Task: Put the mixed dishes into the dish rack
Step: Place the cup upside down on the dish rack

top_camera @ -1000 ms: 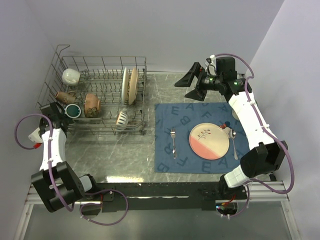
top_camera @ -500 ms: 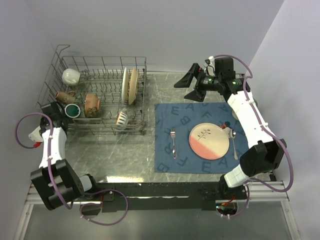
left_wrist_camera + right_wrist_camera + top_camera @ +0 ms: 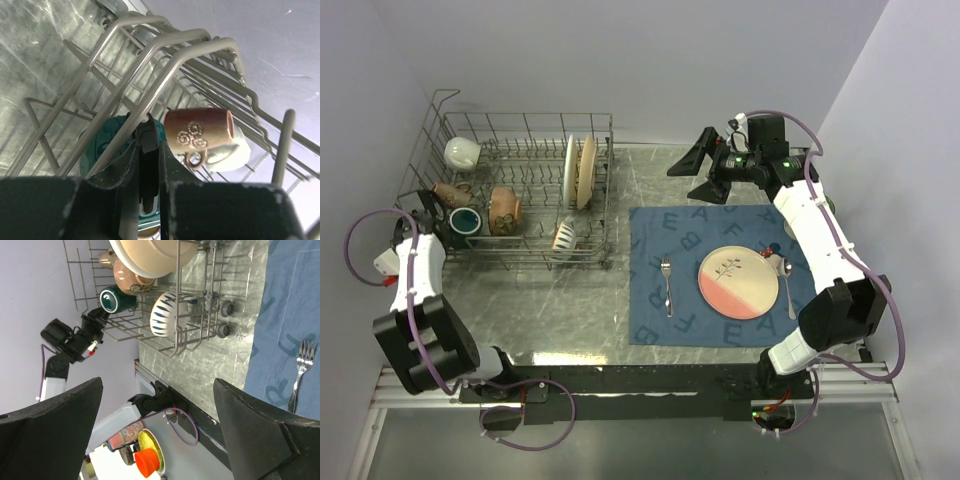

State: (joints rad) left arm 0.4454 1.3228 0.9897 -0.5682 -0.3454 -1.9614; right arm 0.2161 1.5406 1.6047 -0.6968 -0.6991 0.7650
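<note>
The dish rack (image 3: 520, 262) stands at the back left. It holds a white mug (image 3: 462, 151), a brown mug (image 3: 448, 192), a teal mug (image 3: 467, 220), a brown bowl (image 3: 504, 210), two upright plates (image 3: 580, 170) and a striped bowl (image 3: 564, 236). A pink-and-cream plate (image 3: 738, 283), a fork (image 3: 667, 282) and a spoon (image 3: 786, 283) lie on the placemat. My left gripper (image 3: 424, 210) sits just outside the rack's left end, jaws nearly together seemingly closed on something thin. The left wrist view looks through rack wires (image 3: 165, 45) at the teal mug (image 3: 102, 142) and brown mug (image 3: 200, 132). My right gripper (image 3: 692, 175) hangs open and empty.
A blue lettered placemat (image 3: 660, 230) covers the table's right half. Walls close in on the left, back and right. In the right wrist view the rack (image 3: 185, 340) and fork (image 3: 300, 365) show, with the open gripper (image 3: 157, 390) over the table's near edge.
My left arm has shifted only slightly, still at the rack's end, with its jaws unchanged. The right arm has barely shifted. The dishes stay put.
</note>
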